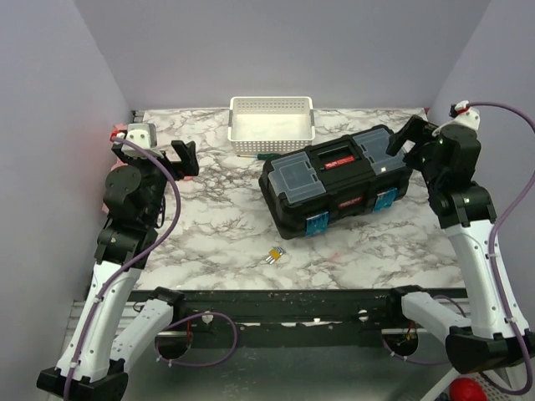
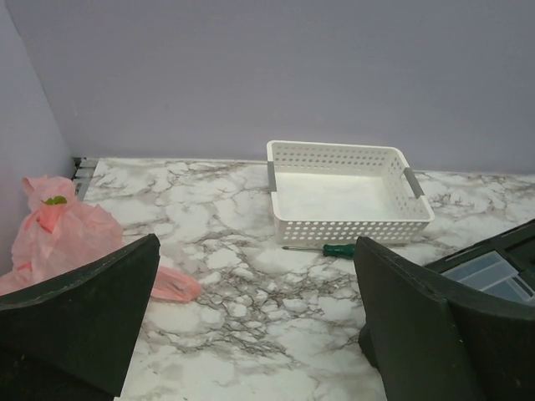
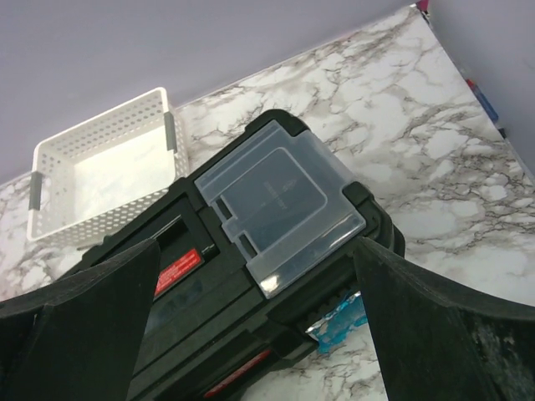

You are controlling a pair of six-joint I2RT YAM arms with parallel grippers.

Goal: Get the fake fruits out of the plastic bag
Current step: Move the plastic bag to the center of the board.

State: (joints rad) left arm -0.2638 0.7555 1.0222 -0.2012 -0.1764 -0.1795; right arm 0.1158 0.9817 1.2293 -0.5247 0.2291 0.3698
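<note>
the thin crinkly translucent pink plastic bag (image 2: 63, 238) sits bunched at the far left of the white marble-patterned desk (image 1: 226, 225), against the left wall. in the left wrist view its lower part is cut off by my own dark finger (image 2: 84, 317). from the top camera the left arm covers nearly all of it. i cannot make out the fake fruits. there is only a small green patch near the bag's gathered top, and i cannot tell whether it is print or a fruit.

the left hand (image 1: 185, 157) is raised above the desk just right of the bag, facing the back wall, fingers spread wide with nothing between them. the left arm is folded upright at the elbow.

the right hand (image 1: 399, 138) hovers at the right end of the black plastic toolbox with clear lid compartments (image 1: 334, 180). it is tilted down at the box, also spread wide and not touching it. the right arm rises from its base and bends inward at the top.

the white perforated plastic basket (image 1: 272, 117) stands at the back. a green-handled screwdriver (image 2: 326, 249) lies just in front of it, and a small yellow clip (image 1: 274, 256) lies near the front of the desk.
</note>
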